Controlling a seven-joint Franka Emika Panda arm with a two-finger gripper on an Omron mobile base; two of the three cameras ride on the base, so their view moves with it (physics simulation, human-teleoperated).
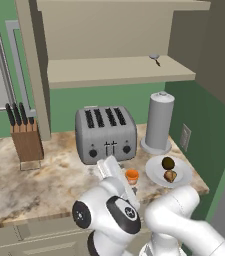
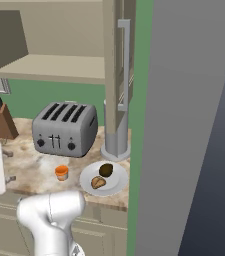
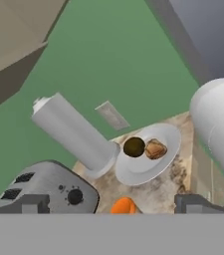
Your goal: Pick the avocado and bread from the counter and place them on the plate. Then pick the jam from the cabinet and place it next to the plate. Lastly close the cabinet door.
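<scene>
Jam (image 1: 132, 175) beside plate (image 1: 154, 172) — tool (image 3: 111, 203) open.

The white arm folds low in front of the base, its elbow at the bottom of both base views and its dark-capped joints only in the left one, while the gripper (image 3: 113, 204) points to the right with its two dark fingertips (image 3: 31, 203) spread wide apart, holding nothing.
</scene>
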